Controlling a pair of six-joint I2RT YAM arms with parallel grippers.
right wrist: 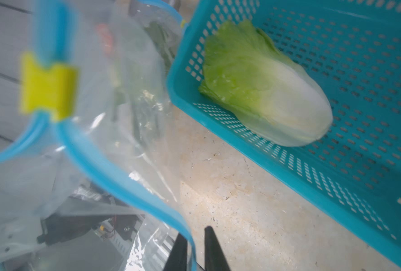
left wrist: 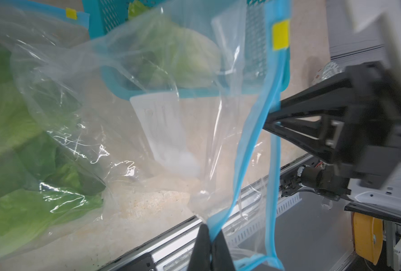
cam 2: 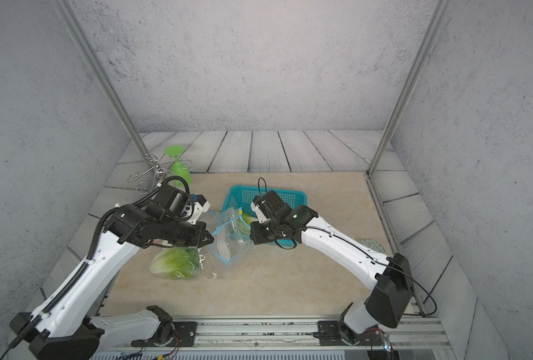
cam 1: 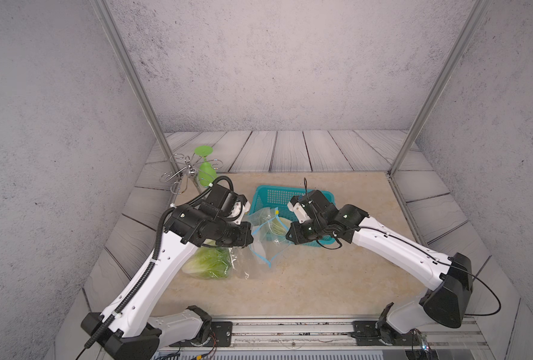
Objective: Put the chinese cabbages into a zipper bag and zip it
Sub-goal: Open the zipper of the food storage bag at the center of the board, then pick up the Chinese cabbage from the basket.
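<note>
A clear zipper bag point(cam 1: 263, 246) point(cam 2: 227, 246) with a blue rim lies on the table between my arms, its mouth held up. Green chinese cabbages point(cam 1: 209, 265) point(cam 2: 176, 263) fill its closed end; their number is unclear. Another cabbage point(right wrist: 265, 86) point(cam 2: 247, 218) lies in the teal basket point(cam 1: 277, 194) point(right wrist: 358, 70). My left gripper point(left wrist: 210, 234) point(cam 1: 252, 232) is shut on the blue rim. My right gripper point(right wrist: 193, 237) point(cam 1: 287, 235) has its fingers slightly parted, with the rim running between them. The yellow slider point(left wrist: 281, 34) point(right wrist: 47, 86) sits at one end of the zipper.
A green plastic goblet point(cam 1: 206, 168) hangs upside down on a wire rack point(cam 1: 181, 174) at the back left. The basket stands just behind the bag's mouth, under my right wrist. Metal frame posts rise at both back corners.
</note>
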